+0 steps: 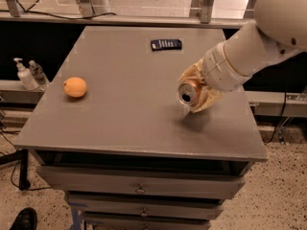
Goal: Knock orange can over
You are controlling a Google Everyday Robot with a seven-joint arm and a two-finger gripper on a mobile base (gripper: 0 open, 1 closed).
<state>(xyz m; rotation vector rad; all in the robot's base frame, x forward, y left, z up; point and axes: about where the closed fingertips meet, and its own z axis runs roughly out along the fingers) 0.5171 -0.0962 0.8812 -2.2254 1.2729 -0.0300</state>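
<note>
Currently my end effector (195, 91) is gripping the can (186, 95), tilting it above the right side of the tabletop (120, 119). Risk: letting go here, it's likely rolling off the right edge.
</note>
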